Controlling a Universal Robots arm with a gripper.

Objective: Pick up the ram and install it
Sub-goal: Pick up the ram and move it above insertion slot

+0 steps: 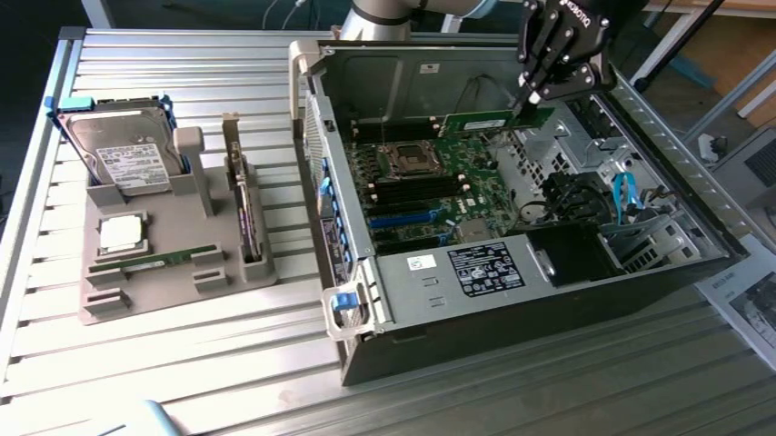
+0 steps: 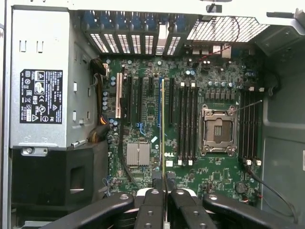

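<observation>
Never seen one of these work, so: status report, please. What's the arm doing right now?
Arm's jaws shut on ram. Ram hanging over motherboard inside open computer case, not seated. Nothing visibly in the way.

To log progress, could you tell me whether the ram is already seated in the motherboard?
No, the gripper holds the ram in the air above the motherboard.

The gripper [image 1: 533, 104] is held pointing downward below the arm [image 1: 382, 14], its fingers [image 2: 152, 207] closed upon the ram [image 1: 485, 123], which is gripped near one end between them.
</observation>
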